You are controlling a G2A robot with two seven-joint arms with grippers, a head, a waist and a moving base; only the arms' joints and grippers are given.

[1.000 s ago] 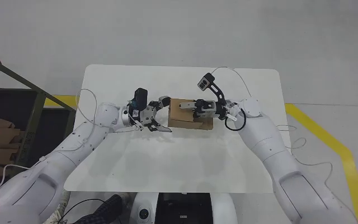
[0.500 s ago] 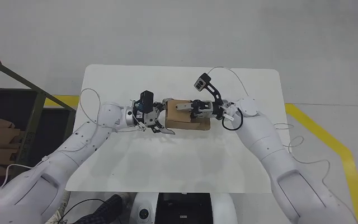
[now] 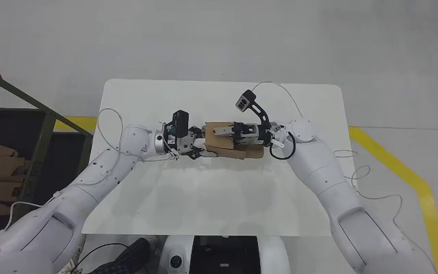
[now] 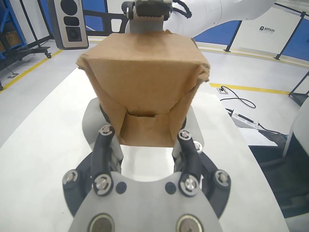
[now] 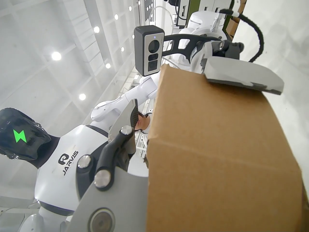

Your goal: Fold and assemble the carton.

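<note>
Left gripper (image 4: 144, 137) clamps one end of the carton (image 4: 144, 73), its fingers (image 4: 104, 134) half closed against both sides. The cardboard looks light and soft (a hard squeeze would likely crush it), so grip at the folded edges. The carton is over mid-table (image 3: 205, 198). Right gripper (image 4: 152, 8) is at its far end, and I cannot tell its grip.

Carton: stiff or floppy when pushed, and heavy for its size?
The carton probably flexes under a push: its corners look crumpled and frayed. Likely light, being thin folded cardboard. Flat-sided, it should not roll.
</note>
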